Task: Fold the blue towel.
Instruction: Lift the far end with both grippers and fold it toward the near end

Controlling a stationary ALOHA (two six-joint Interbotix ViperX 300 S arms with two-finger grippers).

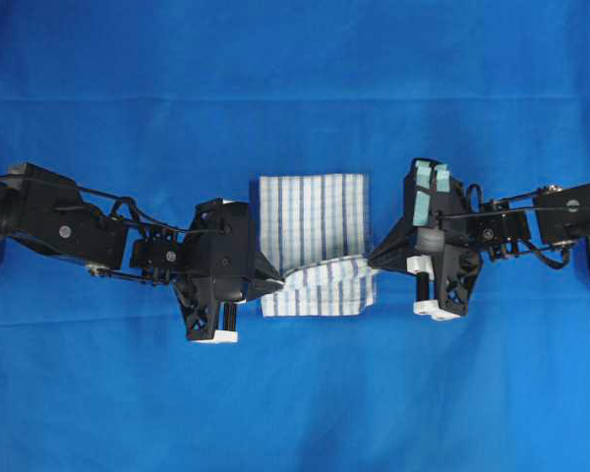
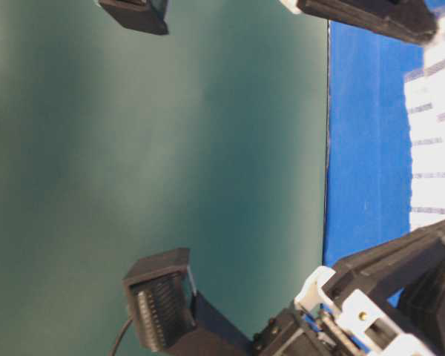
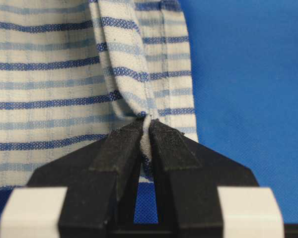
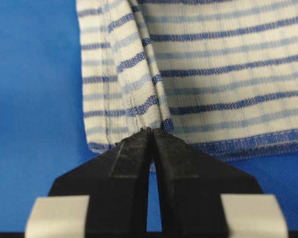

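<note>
towel (image 1: 313,221) on table covering (image 1: 295,88), between left tool (image 1: 277,278), right tool (image 1: 374,262)

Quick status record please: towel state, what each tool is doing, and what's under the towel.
towel: blue towel lies at the table's centre, its near part lifted and draped between the two tools
left tool: left tool shut, pinching the towel's edge between its fingers
right tool: right tool shut, pinching the opposite edge
grip height: in the overhead view the right pinch sits farther up the towel's side than the left one
surface: blue table covering, towel rests on it
fold: under way, not finished
</note>
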